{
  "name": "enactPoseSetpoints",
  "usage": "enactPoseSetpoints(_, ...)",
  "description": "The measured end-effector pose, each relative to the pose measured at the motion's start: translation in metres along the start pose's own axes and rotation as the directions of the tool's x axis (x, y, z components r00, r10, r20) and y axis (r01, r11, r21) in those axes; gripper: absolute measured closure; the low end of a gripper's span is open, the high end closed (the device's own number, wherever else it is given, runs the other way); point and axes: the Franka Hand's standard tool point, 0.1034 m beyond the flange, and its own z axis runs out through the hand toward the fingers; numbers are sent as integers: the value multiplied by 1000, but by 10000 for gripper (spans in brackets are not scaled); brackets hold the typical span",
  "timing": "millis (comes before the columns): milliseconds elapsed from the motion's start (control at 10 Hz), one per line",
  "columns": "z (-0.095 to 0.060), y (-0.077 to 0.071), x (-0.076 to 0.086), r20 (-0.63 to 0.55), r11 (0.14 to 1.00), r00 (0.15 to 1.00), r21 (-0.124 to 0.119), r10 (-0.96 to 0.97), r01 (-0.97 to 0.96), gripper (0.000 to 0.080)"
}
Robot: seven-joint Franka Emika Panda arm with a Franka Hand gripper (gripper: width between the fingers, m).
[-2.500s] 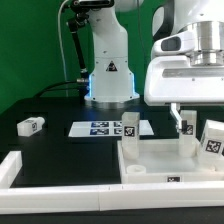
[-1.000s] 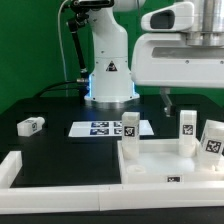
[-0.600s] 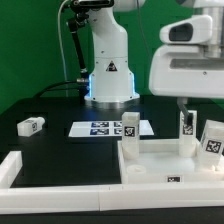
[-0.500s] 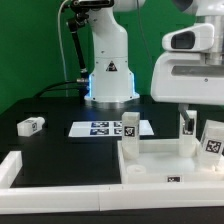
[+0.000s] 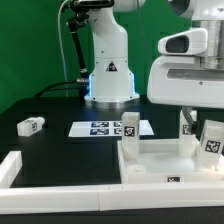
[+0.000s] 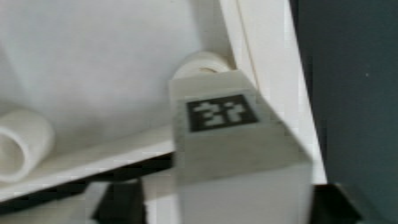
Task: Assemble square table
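Gripper (image 5: 185, 116): the fingertips are partly masked by the hand's bulk, but it is spread; I cannot tell whether it is closing. The table top (image 5: 160, 162) is low on the exterior view's right. In the wrist view, the near right leg (image 6: 221, 112) leans in a corner of the table top (image 6: 89, 80), right beneath the claw. The loose leg (image 5: 31, 125) lies well apart. The hand sits lower than a second ago.

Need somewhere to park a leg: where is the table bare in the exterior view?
Widest bare patch of black table: between the barrier strip, the marker board and the square table top. A smaller gap lies between the loose leg and the marker board. Crowded: the top's corners, with three legs and the gripper.
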Motion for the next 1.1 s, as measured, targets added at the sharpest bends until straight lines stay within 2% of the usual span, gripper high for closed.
enactPoseSetpoints(300,0,2,1,-1,982,982,-2,187,-187,509)
enactPoseSetpoints(600,1,5,1,-7,892,892,-2,452,-452,509)
enactPoseSetpoints(900,1,11,-1,17,638,639,32,769,-769,509)
enactPoseSetpoints(1000,0,10,3,33,524,526,58,850,-850,509)
enactPoseSetpoints(1100,0,7,7,52,406,412,97,910,-909,509)
